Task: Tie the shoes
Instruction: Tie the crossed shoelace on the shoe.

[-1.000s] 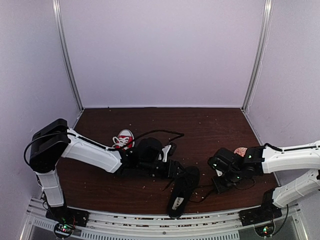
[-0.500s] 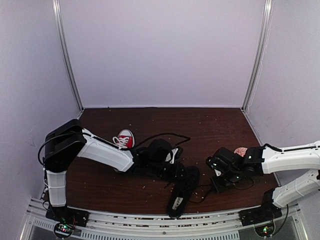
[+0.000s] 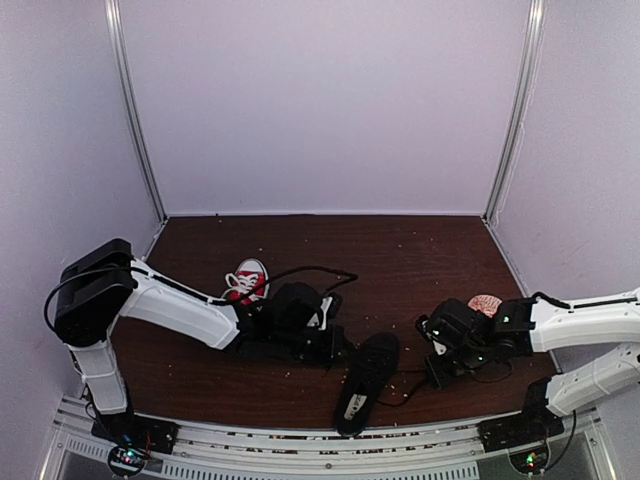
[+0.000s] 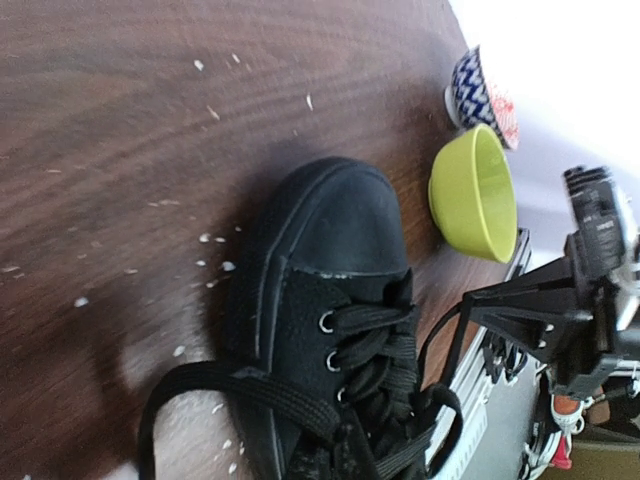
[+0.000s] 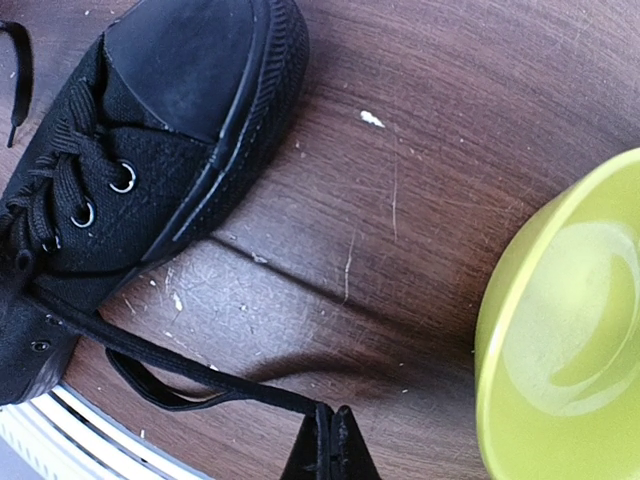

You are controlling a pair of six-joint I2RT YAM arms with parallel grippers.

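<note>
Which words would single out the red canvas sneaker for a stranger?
On the dark wooden table, look left, behind the left arm's white forearm. There lies the red canvas sneaker; unlike the black shoe nearer the front, its laces are white.

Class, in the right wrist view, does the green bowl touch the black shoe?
No, a strip of brown table shows between the green bowl and the black shoe.

left arm [image 3: 185,307]: white shells, black joints | right arm [image 3: 590,322]: same, black cables | bases [image 3: 128,455]: green LEDs
</note>
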